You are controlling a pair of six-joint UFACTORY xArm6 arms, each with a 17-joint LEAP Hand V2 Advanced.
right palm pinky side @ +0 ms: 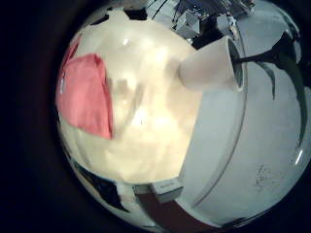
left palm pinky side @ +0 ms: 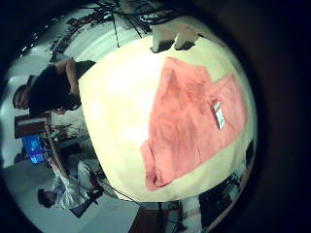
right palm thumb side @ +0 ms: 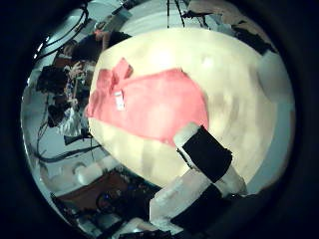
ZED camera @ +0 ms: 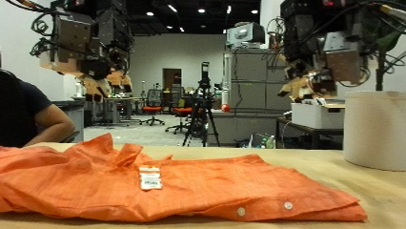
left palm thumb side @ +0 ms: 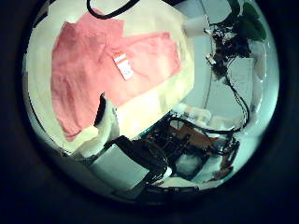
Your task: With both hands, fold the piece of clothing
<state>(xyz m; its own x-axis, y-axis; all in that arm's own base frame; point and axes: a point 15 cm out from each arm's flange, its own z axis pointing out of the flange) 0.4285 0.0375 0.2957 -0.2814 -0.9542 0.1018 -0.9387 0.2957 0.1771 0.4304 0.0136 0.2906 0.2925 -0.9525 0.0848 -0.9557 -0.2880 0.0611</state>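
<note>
An orange shirt (ZED camera: 165, 186) lies spread flat on the pale table (ZED camera: 368, 196), with a white tag (ZED camera: 150, 177) near its middle and buttons at its near edge. My left hand (ZED camera: 99, 81) hangs high above the shirt's collar end, fingers relaxed, holding nothing. My right hand (ZED camera: 311, 84) hangs high above the table past the shirt's other end, fingers relaxed and empty. The shirt also shows in the left little finger side palm view (left palm pinky side: 190, 116), the left thumb side palm view (left palm thumb side: 103, 61), the right little finger side palm view (right palm pinky side: 87, 92) and the right thumb side palm view (right palm thumb side: 145, 100).
A white cylinder (ZED camera: 375, 129) stands on the table to the right of my right hand; it also shows in the right little finger side palm view (right palm pinky side: 209, 68). Bare table top (right palm pinky side: 155, 116) lies between it and the shirt.
</note>
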